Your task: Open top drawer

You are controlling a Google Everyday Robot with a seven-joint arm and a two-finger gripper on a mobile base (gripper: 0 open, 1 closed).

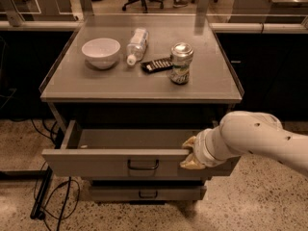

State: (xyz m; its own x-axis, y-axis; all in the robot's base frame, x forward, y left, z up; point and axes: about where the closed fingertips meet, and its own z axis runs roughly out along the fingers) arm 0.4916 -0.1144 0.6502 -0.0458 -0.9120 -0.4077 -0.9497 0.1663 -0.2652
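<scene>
The top drawer (96,163) is a wide grey metal drawer with a dark U-shaped handle (143,165) at its centre. It stands pulled out from under the table top, and its grey tray interior (130,139) shows. My gripper (190,154) is at the right end of the drawer's front panel, level with its top edge and to the right of the handle. The white arm (255,138) reaches in from the right and hides the drawer's right corner.
A lower grey drawer (144,193) sits shut beneath. On the table top (77,83) are a white bowl (101,52), a lying plastic bottle (136,45), a dark flat remote-like object (156,65) and a can (181,63). Cables (45,196) lie on the floor at left.
</scene>
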